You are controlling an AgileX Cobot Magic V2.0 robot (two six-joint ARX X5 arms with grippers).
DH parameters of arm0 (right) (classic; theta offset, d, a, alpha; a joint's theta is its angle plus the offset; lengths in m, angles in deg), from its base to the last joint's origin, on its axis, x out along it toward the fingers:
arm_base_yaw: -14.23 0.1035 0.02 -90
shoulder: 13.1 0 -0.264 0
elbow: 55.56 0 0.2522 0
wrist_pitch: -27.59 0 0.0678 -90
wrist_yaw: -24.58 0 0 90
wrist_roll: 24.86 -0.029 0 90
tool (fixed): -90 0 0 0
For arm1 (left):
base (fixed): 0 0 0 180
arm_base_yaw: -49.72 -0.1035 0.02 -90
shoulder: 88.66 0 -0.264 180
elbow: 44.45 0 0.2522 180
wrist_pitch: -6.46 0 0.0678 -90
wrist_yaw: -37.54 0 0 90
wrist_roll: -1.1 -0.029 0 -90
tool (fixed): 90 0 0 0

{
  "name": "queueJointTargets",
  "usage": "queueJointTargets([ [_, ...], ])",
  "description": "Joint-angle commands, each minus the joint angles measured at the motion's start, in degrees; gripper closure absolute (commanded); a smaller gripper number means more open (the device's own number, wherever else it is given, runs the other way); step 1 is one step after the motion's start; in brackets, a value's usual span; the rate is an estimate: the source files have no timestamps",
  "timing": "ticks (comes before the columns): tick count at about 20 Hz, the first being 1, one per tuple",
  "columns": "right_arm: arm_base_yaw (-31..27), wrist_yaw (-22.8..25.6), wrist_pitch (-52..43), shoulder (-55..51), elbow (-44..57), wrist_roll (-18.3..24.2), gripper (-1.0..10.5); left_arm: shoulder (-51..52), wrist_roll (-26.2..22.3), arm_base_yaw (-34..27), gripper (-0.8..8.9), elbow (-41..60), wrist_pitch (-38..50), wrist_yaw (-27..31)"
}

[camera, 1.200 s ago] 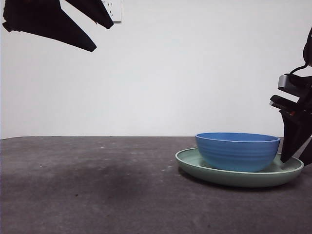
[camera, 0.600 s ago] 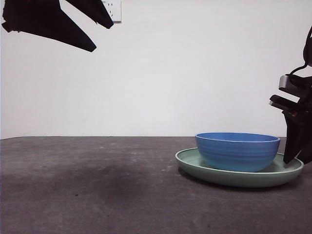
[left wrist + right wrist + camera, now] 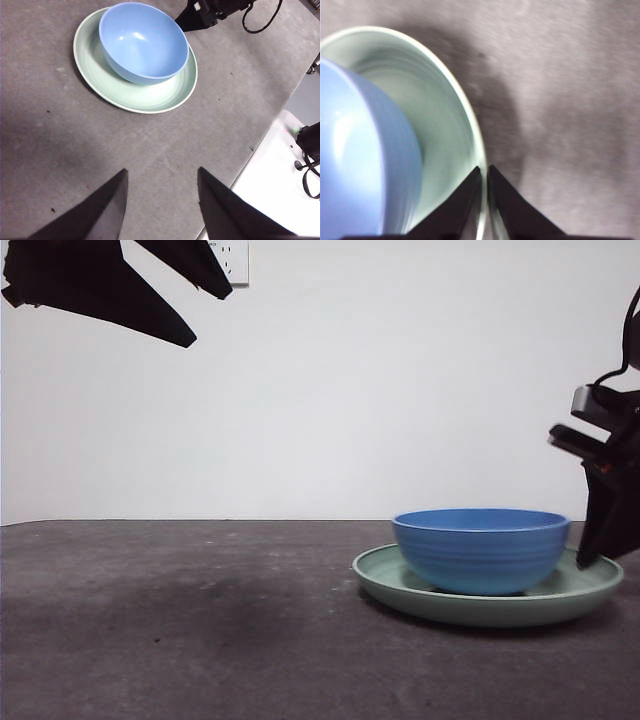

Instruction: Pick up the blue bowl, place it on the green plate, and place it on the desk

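Note:
The blue bowl sits inside the green plate on the desk, at the right. My right gripper comes in from the right edge and is shut on the plate's right rim. In the right wrist view its jaws pinch the plate's rim, with the bowl beside them. My left gripper is open and empty, high above the desk. It shows at the top left of the front view. The left wrist view shows the bowl in the plate.
A white wall stands behind the desk, with a socket at the top left. The left wrist view shows the desk's edge and a white surface beyond it. The desk's left half is bare.
The plate and bowl have shifted slightly to the left, and the plate's right rim has risen a little in the right gripper. The left gripper has not moved.

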State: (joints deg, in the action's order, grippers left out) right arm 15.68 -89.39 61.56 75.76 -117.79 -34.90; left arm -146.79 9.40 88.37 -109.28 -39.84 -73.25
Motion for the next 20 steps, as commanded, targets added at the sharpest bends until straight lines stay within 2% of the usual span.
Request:
queueJointTargets([
  [1,-0.04,-2.05,-1.36,-1.88,-0.39,-2.93,9.4,-0.28,0.13,0.42,5.91,-0.55,0.46,-0.15],
  [6,0.39,-6.19,-3.45,-4.48,-0.81,-6.62,9.4,-0.28,0.15,0.42,5.91,-0.55,0.48,-0.15],
  [10,4.31,-5.92,-4.72,-4.74,-2.45,-8.96,9.4,-0.28,0.13,0.42,5.90,-0.55,0.48,-0.15],
  [15,12.66,-1.99,-8.04,-3.32,-4.96,-12.94,9.4,-0.28,0.13,0.42,5.91,-0.55,0.48,-0.15],
  [20,18.49,2.05,-8.31,2.78,-8.87,-14.29,9.4,-0.28,0.13,0.42,5.90,-0.55,0.42,-0.15],
])
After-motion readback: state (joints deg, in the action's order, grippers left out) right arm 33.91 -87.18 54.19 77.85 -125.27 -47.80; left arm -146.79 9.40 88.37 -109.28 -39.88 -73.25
